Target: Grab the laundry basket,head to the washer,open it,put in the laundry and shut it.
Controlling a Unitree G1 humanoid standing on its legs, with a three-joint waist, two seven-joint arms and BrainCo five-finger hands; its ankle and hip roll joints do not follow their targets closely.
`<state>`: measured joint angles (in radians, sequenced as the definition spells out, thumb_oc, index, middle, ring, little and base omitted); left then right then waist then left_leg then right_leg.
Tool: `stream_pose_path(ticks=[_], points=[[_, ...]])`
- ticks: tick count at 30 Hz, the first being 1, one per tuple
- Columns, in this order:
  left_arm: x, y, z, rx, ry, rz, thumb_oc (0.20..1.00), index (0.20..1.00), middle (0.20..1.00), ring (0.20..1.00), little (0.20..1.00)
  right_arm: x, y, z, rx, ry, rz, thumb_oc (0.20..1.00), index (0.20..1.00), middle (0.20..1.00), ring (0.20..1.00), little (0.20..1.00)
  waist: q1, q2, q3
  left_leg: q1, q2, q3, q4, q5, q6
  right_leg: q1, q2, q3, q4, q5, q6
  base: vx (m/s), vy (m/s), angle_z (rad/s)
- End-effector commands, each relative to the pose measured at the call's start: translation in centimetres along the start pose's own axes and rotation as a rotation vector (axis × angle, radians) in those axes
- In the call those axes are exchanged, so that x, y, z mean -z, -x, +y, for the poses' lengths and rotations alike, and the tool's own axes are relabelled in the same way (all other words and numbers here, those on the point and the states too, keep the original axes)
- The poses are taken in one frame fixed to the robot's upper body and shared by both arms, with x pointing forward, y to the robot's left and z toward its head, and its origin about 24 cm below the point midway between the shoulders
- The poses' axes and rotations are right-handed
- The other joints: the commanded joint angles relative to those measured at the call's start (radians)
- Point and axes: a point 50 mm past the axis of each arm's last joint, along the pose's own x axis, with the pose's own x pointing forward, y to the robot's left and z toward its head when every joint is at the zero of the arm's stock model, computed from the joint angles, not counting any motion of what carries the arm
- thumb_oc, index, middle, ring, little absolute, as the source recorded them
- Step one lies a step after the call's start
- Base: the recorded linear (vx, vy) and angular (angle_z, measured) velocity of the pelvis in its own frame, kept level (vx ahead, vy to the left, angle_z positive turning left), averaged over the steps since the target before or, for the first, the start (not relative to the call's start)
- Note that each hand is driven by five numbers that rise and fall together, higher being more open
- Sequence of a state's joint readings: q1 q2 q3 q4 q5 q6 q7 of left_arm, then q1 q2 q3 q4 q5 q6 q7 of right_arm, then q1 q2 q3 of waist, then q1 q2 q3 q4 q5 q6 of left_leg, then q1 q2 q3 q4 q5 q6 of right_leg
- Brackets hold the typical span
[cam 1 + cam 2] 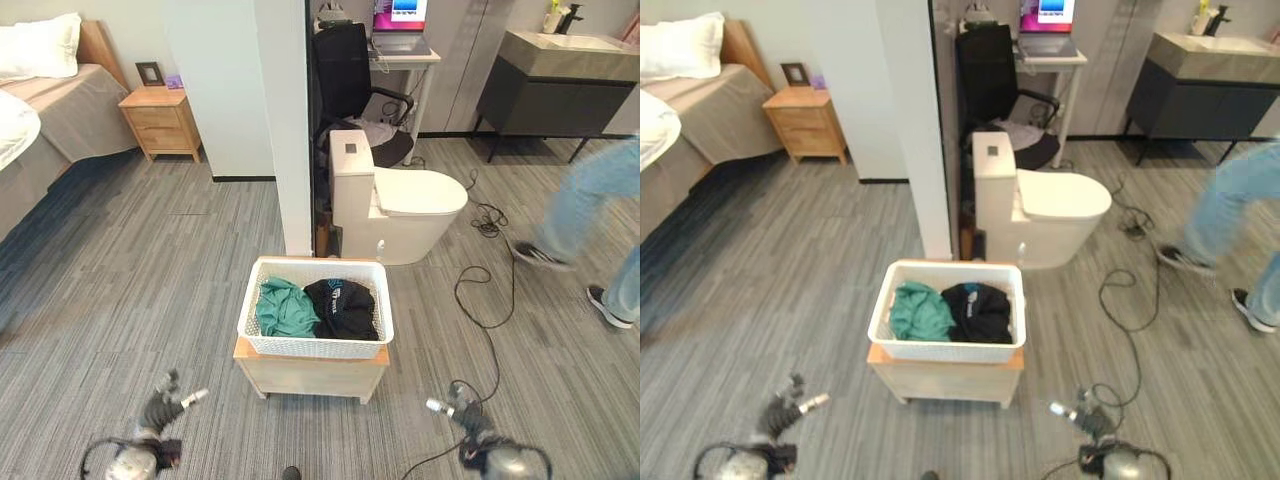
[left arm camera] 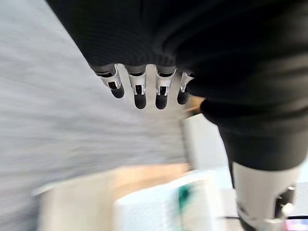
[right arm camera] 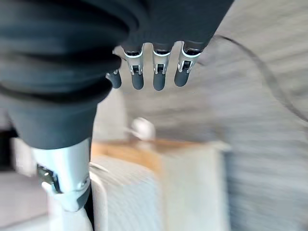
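A white laundry basket [image 1: 262, 340] sits on a low wooden stand [image 1: 310, 376] in the middle of the floor. In it lie a green garment [image 1: 286, 308] and a black garment [image 1: 343, 308]. My left hand [image 1: 160, 408] hangs low, left of the stand and clear of it. My right hand [image 1: 462, 413] hangs low on the stand's right, also apart from it. Both hands are open with relaxed fingers [image 2: 139, 91] and hold nothing. The basket [image 2: 159, 211] and stand [image 3: 187, 178] show blurred past each hand in the wrist views.
A white toilet [image 1: 395, 200] stands just behind the basket beside a white wall end [image 1: 290, 130]. A person's legs [image 1: 600, 220] move at the right. A bed [image 1: 40, 120] and nightstand [image 1: 160, 120] are at far left; a black chair [image 1: 350, 80], desk and sink cabinet [image 1: 560, 80] lie beyond.
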<state>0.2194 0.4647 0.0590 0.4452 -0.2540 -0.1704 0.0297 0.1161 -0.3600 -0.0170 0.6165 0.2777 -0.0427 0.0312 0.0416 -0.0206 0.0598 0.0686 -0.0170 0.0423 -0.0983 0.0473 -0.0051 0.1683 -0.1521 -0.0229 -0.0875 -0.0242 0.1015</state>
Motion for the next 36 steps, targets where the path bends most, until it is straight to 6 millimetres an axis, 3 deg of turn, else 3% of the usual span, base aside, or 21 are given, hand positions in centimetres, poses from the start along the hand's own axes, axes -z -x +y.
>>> stream_pose_path(ticks=[1,6,7,8,9,11,12,13,14,15,17,23,30,36], points=[[-3.1,-1.1,0.9,-0.112,-0.172,-0.114,1.000,1.000,1.000,1.000,1.000,-4.5,0.0,-2.3,0.088,0.010,-0.187,1.000,1.000,1.000,1.000,1.000,0.012,0.006,-0.037,-0.035,0.061,-0.055,0.011,-0.056,-0.015,-0.073,-0.035,0.000,0.047,0.008,0.047,0.06,0.080,-0.08],[-9.6,-3.0,0.7,-0.108,-0.241,-0.321,1.000,1.000,1.000,1.000,1.000,-10.4,-0.5,-2.2,0.084,-0.003,-0.380,1.000,1.000,1.000,1.000,1.000,0.011,-0.006,-0.015,-0.074,0.062,-0.052,0.011,-0.055,-0.016,-0.112,-0.035,-0.003,0.028,0.023,0.051,-0.06,0.036,-0.05],[-12.9,-4.5,-0.3,-0.094,-0.246,-0.397,1.000,1.000,1.000,1.000,1.000,-14.2,-1.3,-1.2,0.052,-0.001,-0.471,1.000,1.000,1.000,1.000,1.000,0.013,-0.012,0.031,-0.129,0.067,-0.058,0.011,-0.039,-0.017,-0.165,-0.030,-0.001,0.032,0.036,0.051,-0.25,0.005,-0.03],[-13.2,-4.6,-0.3,-0.095,-0.244,-0.403,1.000,1.000,1.000,1.000,1.000,-14.5,-1.4,-1.2,0.054,-0.004,-0.476,1.000,1.000,1.000,1.000,1.000,0.014,-0.012,0.032,-0.135,0.067,-0.058,0.011,-0.037,-0.017,-0.173,-0.029,-0.001,0.035,0.036,0.051,-0.32,-0.015,0.00],[-14.6,-5.2,-0.7,-0.097,-0.236,-0.431,1.000,1.000,1.000,1.000,1.000,-16.2,-1.6,-0.4,0.032,0.008,-0.509,1.000,1.000,1.000,1.000,1.000,0.017,-0.015,0.050,-0.160,0.070,-0.059,0.012,-0.028,-0.018,-0.198,-0.026,-0.001,0.038,0.042,0.049,-0.20,-0.027,0.03],[-18.0,-6.7,-2.0,-0.090,-0.196,-0.476,1.000,1.000,1.000,1.000,1.000,-20.2,-1.8,0.8,0.000,0.062,-0.592,1.000,1.000,1.000,1.000,1.000,0.021,-0.021,0.092,-0.216,0.073,-0.062,0.016,-0.008,-0.021,-0.254,-0.020,-0.008,0.048,0.058,0.045,-0.30,-0.036,0.01],[-21.2,-7.6,-3.2,-0.072,-0.158,-0.531,1.000,1.000,1.000,1.000,1.000,-23.3,-1.7,2.1,-0.019,0.090,-0.660,1.000,1.000,1.000,1.000,1.000,0.024,-0.023,0.123,-0.261,0.074,-0.068,0.019,0.012,-0.025,-0.295,-0.016,-0.013,0.053,0.074,0.042,-0.23,-0.024,-0.01],[-21.4,-7.7,-3.2,-0.073,-0.156,-0.535,1.000,1.000,1.000,1.000,1.000,-23.5,-1.7,2.1,-0.017,0.089,-0.664,1.000,1.000,1.000,1.000,1.000,0.024,-0.023,0.125,-0.265,0.074,-0.068,0.019,0.013,-0.025,-0.298,-0.016,-0.014,0.054,0.075,0.042,-0.24,-0.026,0.01],[-24.1,-8.4,-4.2,-0.053,-0.104,-0.558,1.000,1.000,1.000,1.000,1.000,-26.3,-1.4,3.1,-0.032,0.093,-0.719,1.000,1.000,1.000,1.000,1.000,0.021,-0.022,0.154,-0.295,0.073,-0.071,0.018,0.030,-0.032,-0.324,-0.013,-0.022,0.051,0.089,0.042,-0.11,-0.008,-0.01],[-24.4,-8.4,-4.2,-0.054,-0.103,-0.563,1.000,1.000,1.000,1.000,1.000,-26.5,-1.4,3.1,-0.030,0.091,-0.723,1.000,1.000,1.000,1.000,1.000,0.021,-0.022,0.157,-0.298,0.073,-0.072,0.019,0.031,-0.032,-0.326,-0.013,-0.023,0.051,0.090,0.042,-0.14,-0.010,0.02],[-27.3,-8.8,-5.1,-0.034,-0.068,-0.589,1.000,1.000,1.000,1.000,1.000,-28.9,-0.9,4.0,-0.048,0.070,-0.772,1.000,1.000,1.000,1.000,1.000,0.018,-0.018,0.191,-0.337,0.071,-0.079,0.020,0.049,-0.041,-0.354,-0.011,-0.031,0.043,0.102,0.041,-0.11,-0.010,0.02],[-32.2,-8.9,-5.7,-0.053,-0.090,-0.637,1.000,1.000,1.000,1.000,1.000,-32.5,0.2,4.4,-0.037,0.050,-0.849,1.000,1.000,1.000,1.000,1.000,0.013,-0.010,0.236,-0.386,0.078,-0.085,0.021,0.073,-0.057,-0.395,-0.006,-0.042,0.039,0.115,0.042,-0.05,-0.014,0.09],[-34.4,-8.8,-5.5,-0.120,-0.167,-0.659,1.000,1.000,1.000,1.000,1.000,-33.5,1.1,2.6,0.027,0.004,-0.911,1.000,1.000,1.000,1.000,1.000,0.000,-0.008,0.250,-0.400,0.081,-0.089,0.017,0.078,-0.064,-0.407,-0.004,-0.052,0.029,0.120,0.045,-0.01,-0.005,0.02],[-35.7,-9.0,-3.7,-0.232,-0.260,-0.644,1.000,1.000,1.000,1.000,1.000,-34.4,1.0,0.8,0.079,0.007,-0.906,1.000,1.000,1.000,1.000,1.000,-0.012,-0.004,0.262,-0.399,0.084,-0.081,0.015,0.076,-0.065,-0.421,-0.008,-0.048,0.037,0.120,0.047,-0.01,0.001,0.03]])
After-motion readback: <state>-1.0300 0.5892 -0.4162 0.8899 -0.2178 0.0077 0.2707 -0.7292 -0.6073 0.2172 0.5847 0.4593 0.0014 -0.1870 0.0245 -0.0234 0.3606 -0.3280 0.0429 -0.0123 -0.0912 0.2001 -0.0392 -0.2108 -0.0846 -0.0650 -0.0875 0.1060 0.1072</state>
